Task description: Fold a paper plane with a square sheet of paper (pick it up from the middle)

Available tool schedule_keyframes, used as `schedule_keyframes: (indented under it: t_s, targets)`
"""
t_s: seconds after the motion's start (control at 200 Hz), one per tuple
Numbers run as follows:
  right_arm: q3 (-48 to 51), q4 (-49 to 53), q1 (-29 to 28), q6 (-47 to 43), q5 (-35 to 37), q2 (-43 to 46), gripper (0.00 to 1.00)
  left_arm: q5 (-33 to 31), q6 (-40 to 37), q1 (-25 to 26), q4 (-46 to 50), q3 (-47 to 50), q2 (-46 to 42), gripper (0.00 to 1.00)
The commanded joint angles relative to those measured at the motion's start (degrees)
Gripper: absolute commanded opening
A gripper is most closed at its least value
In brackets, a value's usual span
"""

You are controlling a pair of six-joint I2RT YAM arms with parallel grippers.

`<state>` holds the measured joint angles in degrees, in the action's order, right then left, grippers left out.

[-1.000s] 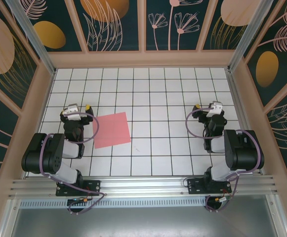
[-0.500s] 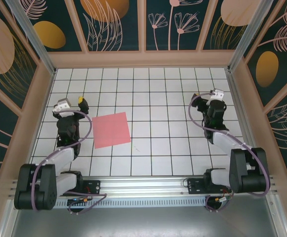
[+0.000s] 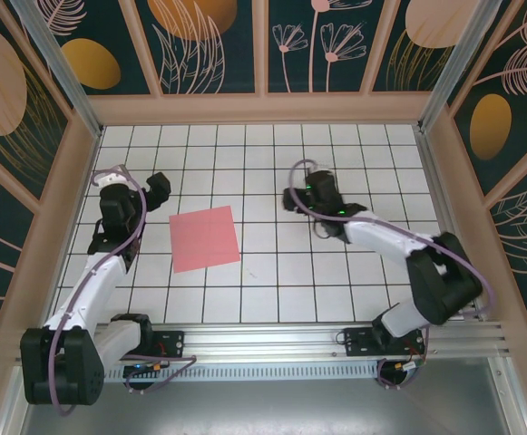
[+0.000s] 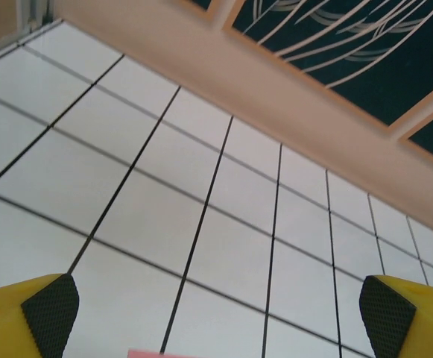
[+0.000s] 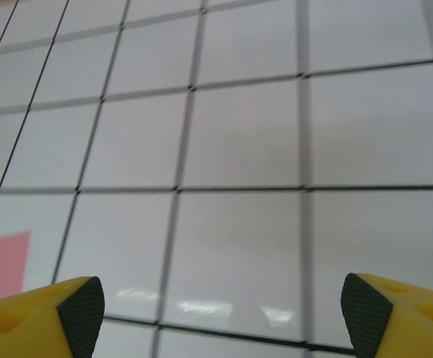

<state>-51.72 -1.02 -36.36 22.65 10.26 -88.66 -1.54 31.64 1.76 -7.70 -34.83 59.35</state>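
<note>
white tiles ruled with thin black grid lines cover the table (image 3: 272, 154), which is boxed in by peach-framed wall panels (image 3: 218, 45) printed with pale leaves and orange ovals on dark teal. the square sheet of paper (image 3: 205, 237) lies flat and unfolded on the left half of the table, its edges turned slightly off the grid lines. nothing touches it.

the left arm (image 3: 91, 272) reaches up along the left side of the table. the left gripper (image 3: 145, 188) sits just beyond the sheet's far left corner, near it but apart. in the left wrist view its yellow fingers, tipped with black textured pads (image 4: 48, 306), stand wide apart with bare tiles between them; they are released and hold nothing. a thin sliver of the pink sheet shows at the bottom edge of that view.

the right arm (image 3: 399, 245) stretches leftward across the table. the right gripper (image 3: 297, 198) is over the middle columns, to the right of the sheet and a little farther back, clear of it. in the right wrist view its fingers (image 5: 78, 306) are spread as well and empty, with blurred tiles between them. a corner of the sheet shows at the left edge of that view, above the left finger.
</note>
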Motion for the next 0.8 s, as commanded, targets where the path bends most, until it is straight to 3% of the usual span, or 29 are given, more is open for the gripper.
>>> schedule_keyframes:
  t_s: [0.0,0.215,0.44,0.635,0.791]
  targets:
    - [-7.6,8.0,-8.5,1.9,6.7,-8.6,0.82,-0.4,1.1,-0.4,10.9,-4.1,0.1,0.99]
    - [-23.8,14.3,-19.3,0.5,11.7,-24.8,0.82,-3.5,0.1,-0.4,16.3,-5.8,-1.5,0.98]
    - [-37.2,22.5,-23.0,-2.6,13.1,-36.9,0.86,-5.2,-0.1,-0.4,16.6,-5.2,-2.8,0.98]
    - [-40.0,27.1,-23.0,-4.0,14.2,-40.5,0.87,-5.4,-0.1,-0.4,16.7,-5.2,-2.7,0.99]
    - [-32.6,28.1,-19.9,-8.4,15.2,-36.8,0.87,-5.2,-0.1,-0.3,16.4,-4.9,-2.6,0.98]
